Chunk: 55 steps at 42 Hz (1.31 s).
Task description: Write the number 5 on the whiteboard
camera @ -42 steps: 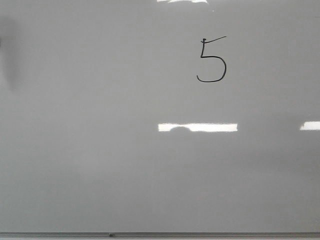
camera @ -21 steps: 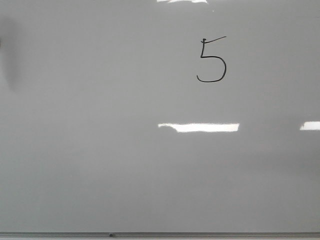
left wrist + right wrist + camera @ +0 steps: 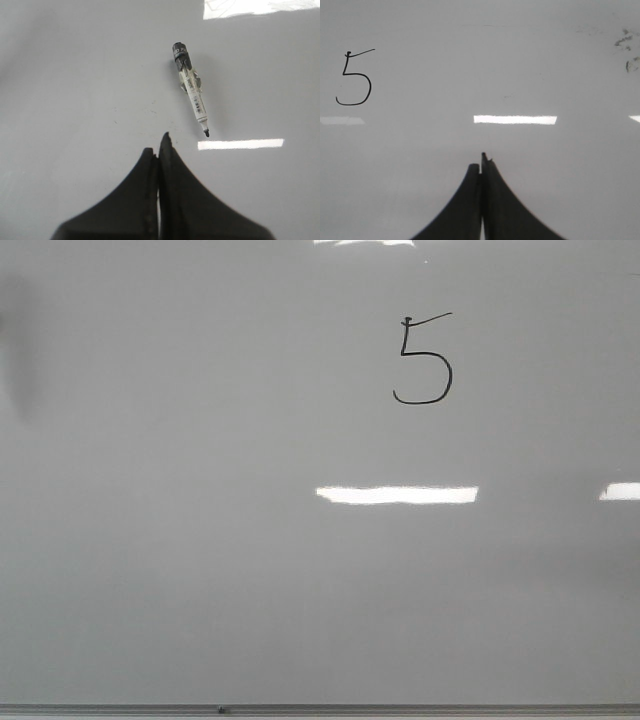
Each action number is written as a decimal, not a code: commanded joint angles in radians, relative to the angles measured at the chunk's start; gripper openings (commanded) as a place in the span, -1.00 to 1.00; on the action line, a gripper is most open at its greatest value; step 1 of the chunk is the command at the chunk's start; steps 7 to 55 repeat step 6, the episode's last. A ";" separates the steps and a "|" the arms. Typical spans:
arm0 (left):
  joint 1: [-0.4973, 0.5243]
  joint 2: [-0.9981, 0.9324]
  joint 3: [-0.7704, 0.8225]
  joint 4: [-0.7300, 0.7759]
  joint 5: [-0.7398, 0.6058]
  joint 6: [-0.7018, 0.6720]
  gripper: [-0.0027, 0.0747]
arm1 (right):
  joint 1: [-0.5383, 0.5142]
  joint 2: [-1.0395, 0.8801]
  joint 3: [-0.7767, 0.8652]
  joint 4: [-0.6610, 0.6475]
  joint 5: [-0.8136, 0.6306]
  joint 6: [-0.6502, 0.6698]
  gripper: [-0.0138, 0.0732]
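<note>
A hand-drawn black number 5 (image 3: 424, 360) stands on the whiteboard (image 3: 200, 570) in the upper right of the front view. It also shows in the right wrist view (image 3: 354, 78). No gripper shows in the front view. My left gripper (image 3: 159, 145) is shut and empty over the board; an uncapped black marker (image 3: 192, 90) lies on the board just beyond its tips, not touching them. My right gripper (image 3: 481, 162) is shut and empty, to the right of the 5 and apart from it.
The board's thin grey bottom edge (image 3: 320, 708) runs along the bottom of the front view. Bright white light reflections (image 3: 397, 495) lie across the board. Faint smudge marks (image 3: 626, 47) show in the right wrist view. A dark blur (image 3: 18, 345) sits at the left edge.
The dark shape that cut into the left end of the light reflection has cleared away. The 5 has not changed.
</note>
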 commanded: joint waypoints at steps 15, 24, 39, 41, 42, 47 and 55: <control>0.002 -0.013 0.004 -0.007 -0.088 -0.002 -0.98 | -0.006 -0.019 -0.014 -0.005 -0.076 0.000 -0.84; 0.002 -0.013 0.004 -0.007 -0.088 -0.002 -0.98 | -0.006 -0.019 -0.014 -0.005 -0.076 0.000 -0.84; 0.002 -0.013 0.004 -0.007 -0.088 -0.002 -0.98 | -0.006 -0.019 -0.014 -0.005 -0.076 0.000 -0.84; 0.002 -0.013 0.004 -0.007 -0.088 -0.002 -0.98 | -0.006 -0.019 -0.014 -0.005 -0.076 0.000 -0.84; 0.002 -0.013 0.004 -0.007 -0.088 -0.002 -0.98 | -0.006 -0.019 -0.014 -0.005 -0.076 0.000 -0.84; 0.002 -0.013 0.004 -0.007 -0.088 -0.002 -0.98 | -0.006 -0.019 -0.014 -0.005 -0.076 0.000 -0.84; 0.002 -0.013 0.004 -0.007 -0.088 -0.002 -0.98 | -0.006 -0.019 -0.014 -0.005 -0.076 0.000 -0.84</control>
